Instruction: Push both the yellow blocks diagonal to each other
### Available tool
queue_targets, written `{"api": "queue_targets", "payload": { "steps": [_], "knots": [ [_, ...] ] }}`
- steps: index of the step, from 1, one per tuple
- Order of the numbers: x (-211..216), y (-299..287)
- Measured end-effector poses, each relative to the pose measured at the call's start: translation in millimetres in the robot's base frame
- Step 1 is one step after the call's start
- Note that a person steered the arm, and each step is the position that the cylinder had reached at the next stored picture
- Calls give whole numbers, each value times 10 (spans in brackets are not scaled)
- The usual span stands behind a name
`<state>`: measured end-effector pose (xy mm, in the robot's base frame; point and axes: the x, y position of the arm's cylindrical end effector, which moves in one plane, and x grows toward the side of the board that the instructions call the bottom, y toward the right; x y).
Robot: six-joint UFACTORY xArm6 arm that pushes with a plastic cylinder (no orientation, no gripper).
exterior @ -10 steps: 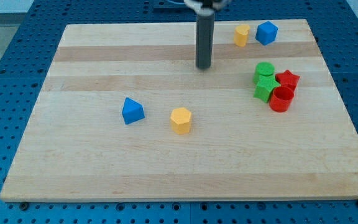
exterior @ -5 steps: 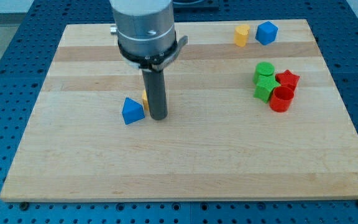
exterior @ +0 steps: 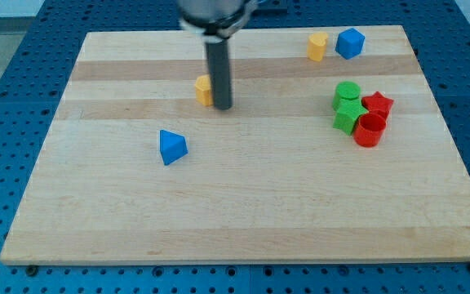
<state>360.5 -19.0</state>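
Here the dark rod's tip (exterior: 223,107), jawless, pressed the right side of the yellow plastic block (exterior: 203,90); its partly hidden face risked slipping sideways, away from the yellow block (exterior: 317,46) at top.

You will find no legible text, label, brand, number or sign anywhere in this view: the wooden surface (exterior: 243,212), the coloured blocks on it and the dark rod all show plain, unmarked faces.
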Motion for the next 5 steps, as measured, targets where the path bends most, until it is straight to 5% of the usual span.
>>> {"api": "queue_targets", "payload": {
  "steps": [5],
  "knots": [
    [-118, 41]
  ]
}}
